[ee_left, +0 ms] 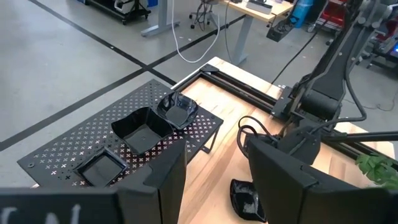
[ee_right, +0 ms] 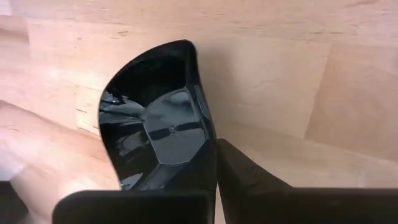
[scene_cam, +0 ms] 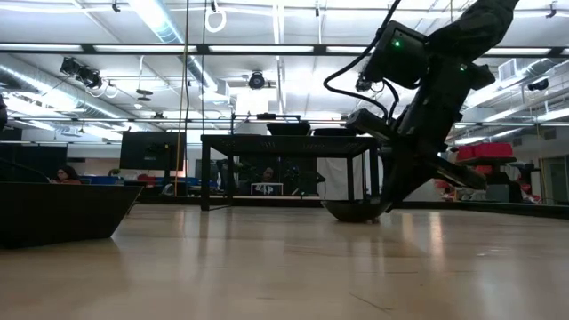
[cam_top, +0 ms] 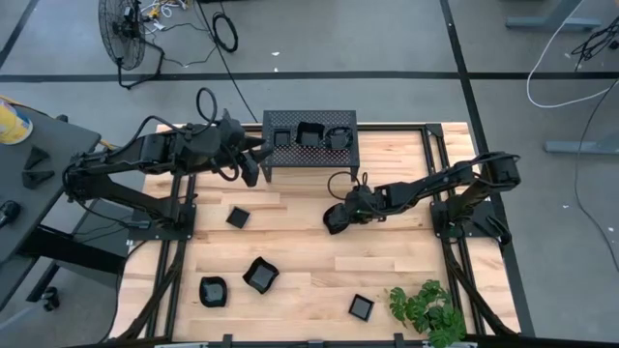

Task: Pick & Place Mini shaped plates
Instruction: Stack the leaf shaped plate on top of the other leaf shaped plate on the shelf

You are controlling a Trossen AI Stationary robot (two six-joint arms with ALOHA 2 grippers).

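Wooden desk (cam_top: 309, 261) carries four loose mini shaped plates (cam_top: 261, 275) and a plant (cam_top: 426, 307), three more sit on the perforated stand (cam_top: 309, 155), the right claw (cam_top: 336, 218) is clamped on one plate's rim, mostly hiding it, while the left claw (cam_top: 250, 164) hangs apart beside the stand.

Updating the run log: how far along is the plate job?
Done: three mini plates sit on the perforated stand. In hand: right gripper shut on a plate's rim at table centre. Left: four plates loose on the table; left gripper open beside the stand.
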